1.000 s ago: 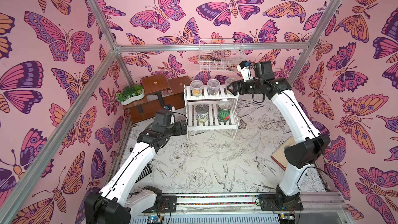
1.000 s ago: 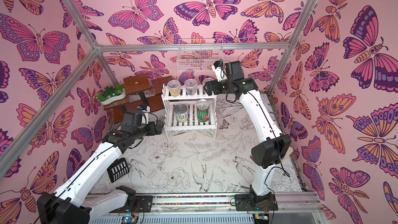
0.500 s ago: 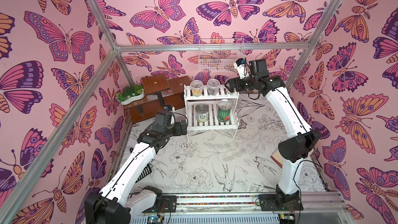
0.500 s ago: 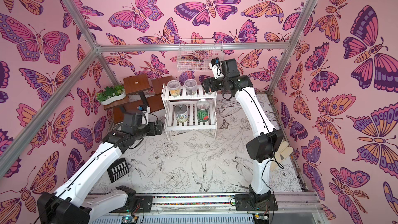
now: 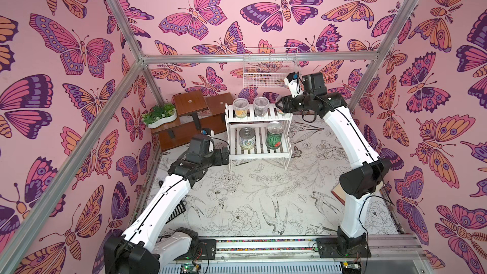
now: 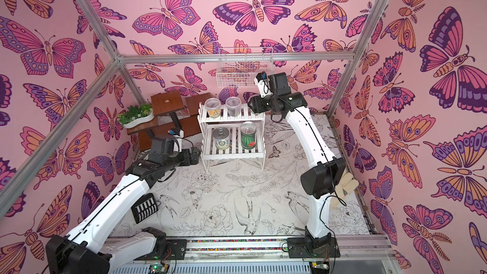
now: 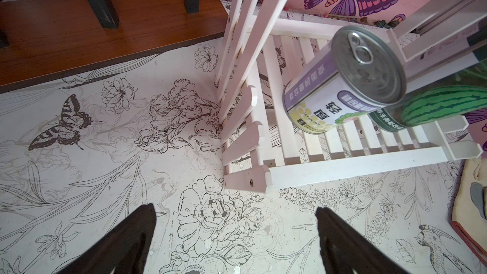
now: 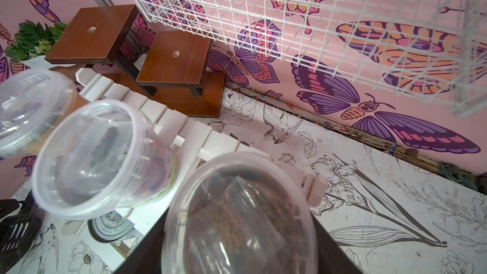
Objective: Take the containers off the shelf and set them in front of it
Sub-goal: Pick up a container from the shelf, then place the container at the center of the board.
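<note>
The white shelf (image 5: 258, 155) stands at the back of the floor. Its top tier holds a yellow-filled cup (image 5: 240, 108) and a dark-filled cup (image 5: 260, 106). At that tier's right end is a third clear cup (image 8: 239, 214) with brownish-orange contents. My right gripper (image 8: 238, 233) is shut on it, a dark finger pressed to each side, and hides most of it in both top views. A white-green can (image 5: 247, 138) and a watermelon can (image 5: 274, 135) stand on the lower tier. My left gripper (image 7: 235, 209) hangs open and empty above the floor, by the shelf's front left corner.
A white wire basket (image 5: 270, 68) hangs on the back wall just above the right wrist. A brown stepped stand (image 5: 195, 109) with a white planter (image 5: 160, 115) is left of the shelf. A black grille-like piece (image 6: 145, 206) lies near the left arm, a cream glove (image 6: 345, 183) by the right wall.
My right gripper has moved left along the top tier onto the third cup, and its jaws have narrowed onto it. The left arm has not moved.
</note>
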Robot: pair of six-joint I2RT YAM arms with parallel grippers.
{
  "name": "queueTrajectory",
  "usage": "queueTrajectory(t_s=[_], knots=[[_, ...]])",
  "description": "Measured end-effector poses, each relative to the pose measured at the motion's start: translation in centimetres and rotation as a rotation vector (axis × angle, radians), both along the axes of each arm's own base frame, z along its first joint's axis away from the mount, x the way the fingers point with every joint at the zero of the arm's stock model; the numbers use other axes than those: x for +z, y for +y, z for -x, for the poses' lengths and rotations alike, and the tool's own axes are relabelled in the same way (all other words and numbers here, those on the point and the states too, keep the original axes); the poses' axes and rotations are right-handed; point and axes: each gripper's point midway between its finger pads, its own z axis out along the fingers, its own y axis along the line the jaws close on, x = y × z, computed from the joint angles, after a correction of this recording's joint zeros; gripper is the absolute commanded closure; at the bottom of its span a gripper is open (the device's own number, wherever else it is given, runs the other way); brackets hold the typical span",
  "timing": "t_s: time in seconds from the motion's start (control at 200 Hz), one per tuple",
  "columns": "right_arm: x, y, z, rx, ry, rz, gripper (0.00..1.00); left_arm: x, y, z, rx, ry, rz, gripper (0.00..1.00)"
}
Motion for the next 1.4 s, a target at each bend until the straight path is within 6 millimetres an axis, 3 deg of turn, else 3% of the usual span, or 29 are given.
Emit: queueTrajectory(t_s=[0.401,0.601,0.851,0.987,1.232,1.397], knots=[[1.2,-0.2,0.2,-0.005,-0.016,-0.009,0.49,-0.2,0.0,0.1,0.0,0.004,-0.002,0.0],[2.4,-0.6,1.4,-0.01,-0.019,-0.02,0.5,-0.2,0.0,0.1,0.0,0.003,-0.002,0.0],[4.7,-1.6,7.1,0.016,-0.035,-0.034,0.5,-0.2,0.1,0.0,-0.006,-0.002,-0.009,0.0],[4.3,-1.8,10.6,0.037,-0.032,-0.027,0.5,-0.2,0.0,-0.1,-0.01,-0.006,-0.013,0.0],[0.5,-2.1,16.9,0.069,0.003,0.001,0.5,-1.0,0.1,0.2,-0.013,0.008,-0.02,0.0],[-3.8,-1.6,20.6,0.097,0.025,0.025,0.5,-1.3,0.3,0.7,-0.013,0.009,-0.02,0.0]])
